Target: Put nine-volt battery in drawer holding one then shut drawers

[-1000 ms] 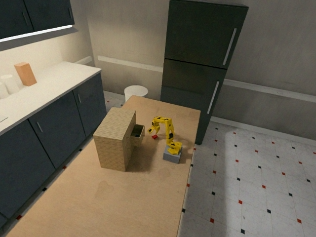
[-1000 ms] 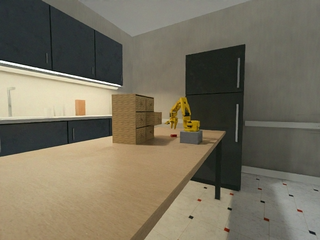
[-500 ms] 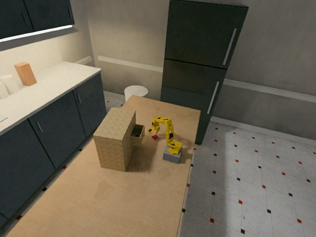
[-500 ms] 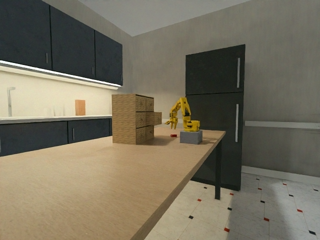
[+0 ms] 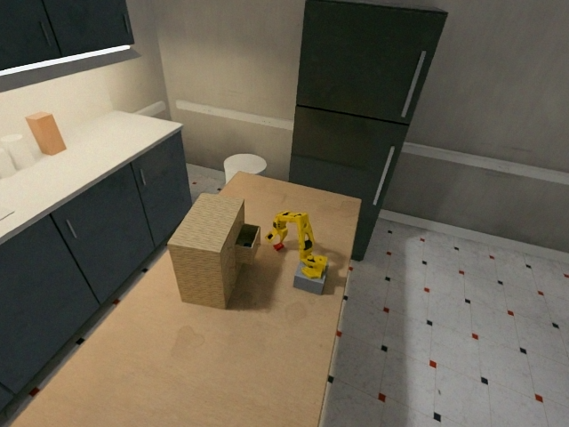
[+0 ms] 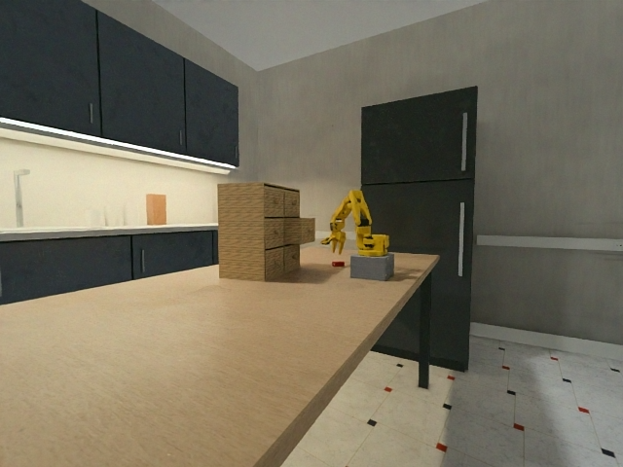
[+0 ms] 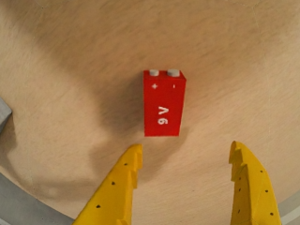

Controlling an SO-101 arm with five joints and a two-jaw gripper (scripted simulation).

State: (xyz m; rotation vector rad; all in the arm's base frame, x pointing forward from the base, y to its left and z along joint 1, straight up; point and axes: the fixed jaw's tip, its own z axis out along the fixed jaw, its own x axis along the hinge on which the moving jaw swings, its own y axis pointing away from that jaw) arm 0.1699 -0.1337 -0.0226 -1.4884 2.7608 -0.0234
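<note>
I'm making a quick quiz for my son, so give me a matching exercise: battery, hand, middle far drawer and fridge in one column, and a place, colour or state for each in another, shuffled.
Things
1. battery
2. hand
3. middle far drawer
4. fridge

Matches
A. pulled out
B. dark, with two long handles
C. red, lying on the table
D. yellow, open, holding nothing

Pairs: 1-C, 2-D, 3-A, 4-B

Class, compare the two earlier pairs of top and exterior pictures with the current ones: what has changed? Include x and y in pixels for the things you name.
Nothing clearly changed; any arm movement is too slight to tell. The gripper [image 5: 274,238] [image 6: 337,249] [image 7: 186,145] is open, the red battery [image 5: 278,246] [image 6: 338,264] [image 7: 162,104] still on the table, and the drawer [image 5: 248,254] [image 6: 308,230] still pulled out.
</note>
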